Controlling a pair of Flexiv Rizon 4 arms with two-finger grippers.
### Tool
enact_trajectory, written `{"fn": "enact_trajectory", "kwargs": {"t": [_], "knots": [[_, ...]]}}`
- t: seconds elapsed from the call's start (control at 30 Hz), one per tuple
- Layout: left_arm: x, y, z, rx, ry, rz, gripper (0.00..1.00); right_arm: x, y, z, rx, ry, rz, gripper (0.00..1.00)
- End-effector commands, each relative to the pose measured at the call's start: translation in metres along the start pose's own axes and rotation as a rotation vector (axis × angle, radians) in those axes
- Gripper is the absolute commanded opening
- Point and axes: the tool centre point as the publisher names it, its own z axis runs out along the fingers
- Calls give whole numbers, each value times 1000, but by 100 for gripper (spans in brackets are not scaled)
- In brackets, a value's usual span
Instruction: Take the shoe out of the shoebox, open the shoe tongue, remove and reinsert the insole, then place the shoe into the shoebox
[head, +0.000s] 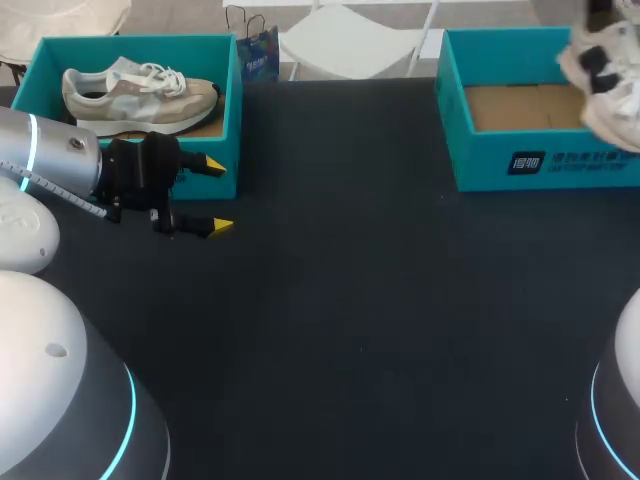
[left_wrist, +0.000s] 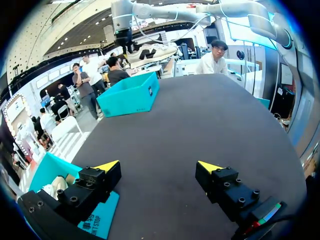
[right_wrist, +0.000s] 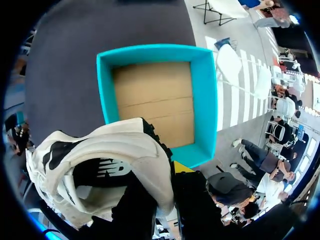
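Shoe (head: 605, 85), white with black patches, hangs in the air over the right-hand shoebox (head: 545, 165), clamped in the right jaws. In the right wrist view the shoe (right_wrist: 100, 170) fills the space just ahead of those jaws and hides most of them. Dark fingers press against its heel end, and only a sliver of one yellow tip (right_wrist: 180, 166) shows beside the shoe. Below it the teal shoebox (right_wrist: 205, 100) sits open with a bare brown cardboard floor. The shoe is raised well above the floor and touches no wall.

The left wrist view looks across the dark counter (left_wrist: 200, 115) and shows the same shoe (left_wrist: 150, 54) held aloft above the far box (left_wrist: 130, 95).

The left jaws stand wide apart with nothing between them. Their yellow tips (head: 213, 167) are well above the counter (head: 380, 300), just in front of the second shoebox (head: 233, 110) at the left. A beige-and-white second shoe (head: 135, 95) sits upright in that box, apart from the left jaws. In the left wrist view one finger (left_wrist: 100, 180) sits beside the box's teal corner (left_wrist: 47, 170).
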Motion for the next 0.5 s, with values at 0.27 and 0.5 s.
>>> {"fn": "enact_trajectory", "kwargs": {"t": [0.27, 0.5], "knots": [[0, 0, 0, -3, 1, 1, 100, -18, -63, 50, 43, 66, 80, 0], [0, 0, 0, -3, 1, 1, 100, -11, -76, 52, 158, 74, 480, 0]]}}
